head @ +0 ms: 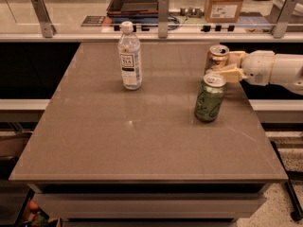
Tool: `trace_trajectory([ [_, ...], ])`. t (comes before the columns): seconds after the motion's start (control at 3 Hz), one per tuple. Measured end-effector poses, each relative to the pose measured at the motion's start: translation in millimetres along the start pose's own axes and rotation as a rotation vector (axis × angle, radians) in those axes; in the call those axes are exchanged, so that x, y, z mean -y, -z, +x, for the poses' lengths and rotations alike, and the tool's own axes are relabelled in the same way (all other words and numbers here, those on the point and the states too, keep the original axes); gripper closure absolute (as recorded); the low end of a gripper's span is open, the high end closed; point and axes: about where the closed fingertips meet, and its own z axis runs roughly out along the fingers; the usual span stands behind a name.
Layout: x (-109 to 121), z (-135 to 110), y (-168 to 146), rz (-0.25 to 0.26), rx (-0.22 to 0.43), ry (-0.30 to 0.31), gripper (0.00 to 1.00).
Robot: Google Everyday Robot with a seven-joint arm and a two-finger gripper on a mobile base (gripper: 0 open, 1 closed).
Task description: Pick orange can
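Note:
The orange can point(217, 56) stands upright at the right rear of the table, shiny copper with a silver top. My gripper point(227, 65) comes in from the right on a white arm point(277, 69) and sits right against the can's right side at table height. The green can point(209, 98) stands just in front of the orange can, close below the gripper. The clear water bottle point(129, 56) stands upright at the rear left of centre.
The brown table point(132, 141) has its right edge close to the cans. A glass barrier with metal posts point(163, 11) runs along the back. Behind it are a dark tray point(135, 1) and a cardboard box point(225, 4).

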Motion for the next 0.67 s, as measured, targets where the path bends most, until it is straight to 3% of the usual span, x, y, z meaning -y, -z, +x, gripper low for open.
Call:
trace_trajectory([
  [0.33,14.5,-27.0,-1.1,0.014,0.017,0.011,1.0],
  [0.67,24.1,-70.5,0.9,0.04,0.036,0.051,1.0],
])
